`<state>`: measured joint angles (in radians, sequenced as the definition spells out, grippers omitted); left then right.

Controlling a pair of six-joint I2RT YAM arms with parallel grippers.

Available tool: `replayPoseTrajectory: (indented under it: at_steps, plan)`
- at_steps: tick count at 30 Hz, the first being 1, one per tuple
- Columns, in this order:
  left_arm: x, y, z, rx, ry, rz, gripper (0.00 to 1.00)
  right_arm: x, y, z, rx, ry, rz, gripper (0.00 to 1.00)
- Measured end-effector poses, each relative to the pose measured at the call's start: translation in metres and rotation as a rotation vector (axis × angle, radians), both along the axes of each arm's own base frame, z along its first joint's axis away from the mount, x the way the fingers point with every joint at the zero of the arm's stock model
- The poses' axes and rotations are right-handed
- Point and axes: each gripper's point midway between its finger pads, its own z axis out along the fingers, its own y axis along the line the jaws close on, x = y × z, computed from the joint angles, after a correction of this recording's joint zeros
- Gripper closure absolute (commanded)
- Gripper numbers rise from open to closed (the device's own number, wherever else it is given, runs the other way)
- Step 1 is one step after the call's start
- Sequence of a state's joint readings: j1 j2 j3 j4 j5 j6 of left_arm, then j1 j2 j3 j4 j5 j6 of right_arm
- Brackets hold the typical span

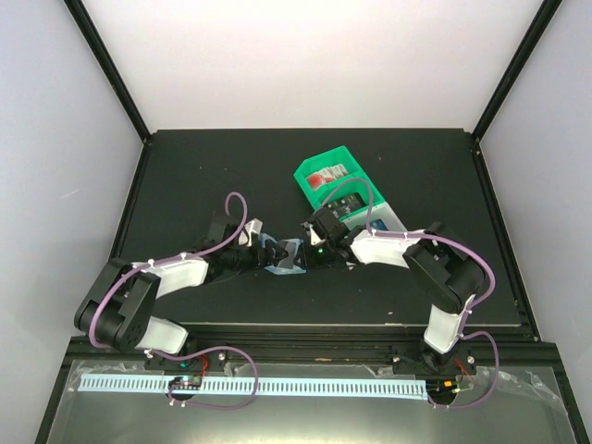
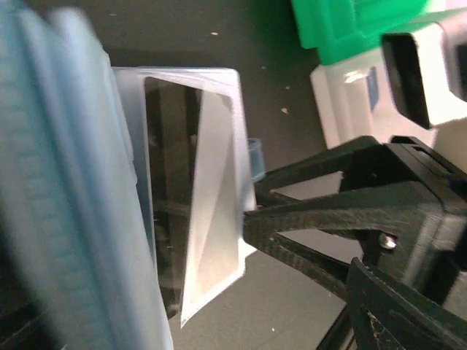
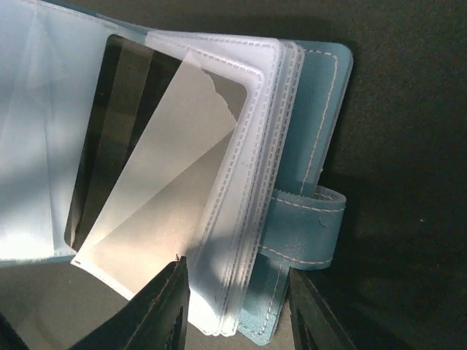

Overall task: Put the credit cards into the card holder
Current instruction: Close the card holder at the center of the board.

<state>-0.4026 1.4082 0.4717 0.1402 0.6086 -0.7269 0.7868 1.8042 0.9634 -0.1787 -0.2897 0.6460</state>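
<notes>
Right gripper: black fingers stand apart, one on each side of the near corner of the card holder's sleeve stack. No clamp visible; whether either finger presses the plastic cannot be told from the wrist view.

Between and beyond the fingers: small teal-blue booklet-like card holder with a stitched soft cover, lying open on the black table. Its clear plastic sleeves fan over the cover. The teal closing tab curls out from the holder's outer edge, unfastened. A dark thin rectangular plastic card sits at the top sleeve, tilted against the sleeve's stitching, with a pale glare band across it. How deep it sits cannot be told.

Left gripper: at the card holder's opposite side, facing the right gripper across it. The left part of its wrist view is filled by blurred teal cover and sleeves hard against the lens. Fingers apart.

Beyond the card holder, toward the right arm's side: green plastic bin with red-and-white cards inside. To the right of the card holder: white plastic bin, partly under the right arm.
</notes>
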Motion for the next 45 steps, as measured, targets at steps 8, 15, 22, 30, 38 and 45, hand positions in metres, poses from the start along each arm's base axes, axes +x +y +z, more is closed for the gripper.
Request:
replayPoseTrajectory:
  at_steps: [8,15,22,30,38,45]
  plan:
    - [-0.008,-0.016,0.019,-0.1,-0.04,-0.111,0.14,-0.001,0.005,0.001,0.037,0.01,-0.001,0.59]
    - [-0.009,-0.022,0.023,-0.136,-0.045,-0.154,0.2,0.003,0.002,0.001,0.021,-0.007,-0.022,0.57]
    - [-0.007,-0.025,0.018,-0.142,-0.04,-0.16,0.3,0.006,-0.019,0.022,-0.016,-0.091,-0.079,0.54]
    - [-0.001,-0.029,0.017,-0.15,-0.045,-0.168,0.44,0.006,-0.021,0.057,0.037,-0.176,-0.06,0.56]
    - [-0.001,-0.029,0.009,-0.143,-0.026,-0.167,0.64,-0.002,-0.008,0.052,0.073,-0.141,0.02,0.68]
    - [-0.001,-0.029,-0.004,-0.134,0.008,-0.162,0.69,-0.006,-0.004,0.031,0.056,-0.087,0.046,0.77]
